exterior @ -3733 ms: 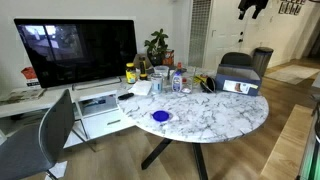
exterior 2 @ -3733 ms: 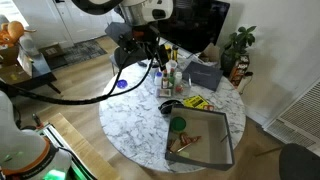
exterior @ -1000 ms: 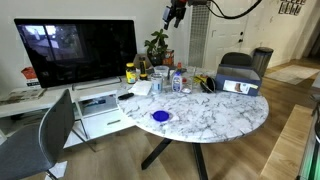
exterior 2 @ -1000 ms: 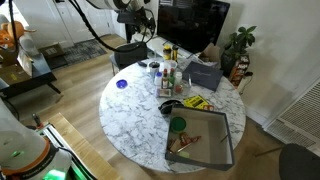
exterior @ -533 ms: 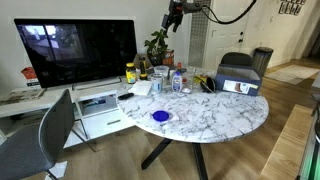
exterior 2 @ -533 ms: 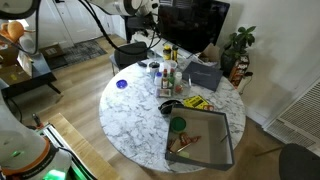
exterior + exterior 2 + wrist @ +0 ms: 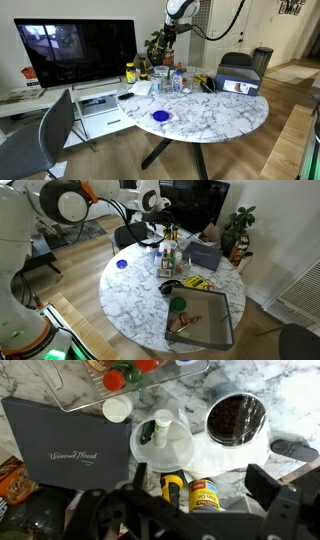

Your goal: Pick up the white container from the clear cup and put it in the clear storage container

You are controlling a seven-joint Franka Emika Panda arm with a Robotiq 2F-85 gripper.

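Jaws: the gripper (image 7: 185, 510) is spread wide and empty, hanging above the crowded tabletop (image 7: 290, 400).
Step in hand: the approach, by the look of it; nothing is grasped yet.
White container (image 7: 166, 432): one, standing inside the clear cup (image 7: 140, 455), just ahead of the jaws.
Next move: come straight down, close on the container alone, and lift it clear of the cup's rim.
Clear storage container (image 7: 85, 395): one, just beyond the cup.
Also counted: one yellow bottle, one black-and-yellow item, one dark jar (image 7: 235, 418), one grey box (image 7: 65, 445).

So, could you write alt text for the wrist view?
Looking down on a marble table, a clear cup holding a white container stands centre, with the spread dark fingers along the bottom edge. A dark box lies beside it.
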